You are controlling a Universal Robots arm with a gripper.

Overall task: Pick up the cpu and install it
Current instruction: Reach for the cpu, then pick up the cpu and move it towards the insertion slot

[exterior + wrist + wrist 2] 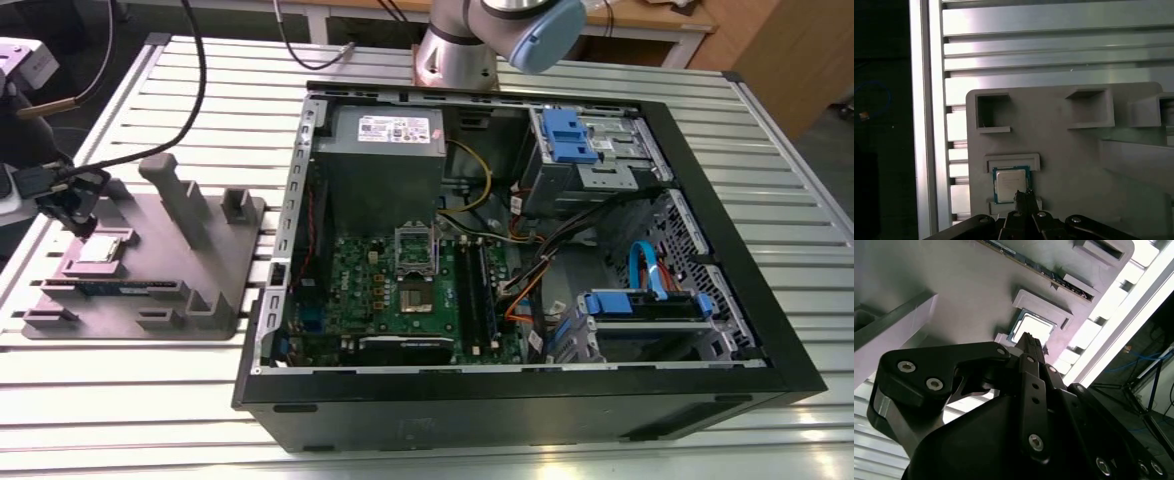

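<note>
Black metal links and screw heads of the gripper sat closest to the lens in both wrist views. Its two slim fingers were drawn together to a narrow tip, with nothing clamped between them.

Just past that tip lay the cpu, a small flat square chip with a silvery-grey top and a greenish rim. It rested flat in a shallow square nest of a pale grey moulded holder plate. The fingertips hung over one edge of the chip; whether they touched it could not be told. In the second wrist view the cpu showed right beyond the fingers, and a long narrow green-blue memory stick lay in a slot farther along the holder plate.

Seen from the exterior view, the gripper stood over the cpu at the exterior view's left. The holder plate lay on a slatted aluminium table.

Well apart, toward the exterior view's right, an open black computer case lay on its side. A green motherboard sat inside it, bearing a rectangular metal socket frame. Behind the case rose the silver base of the arm.
</note>
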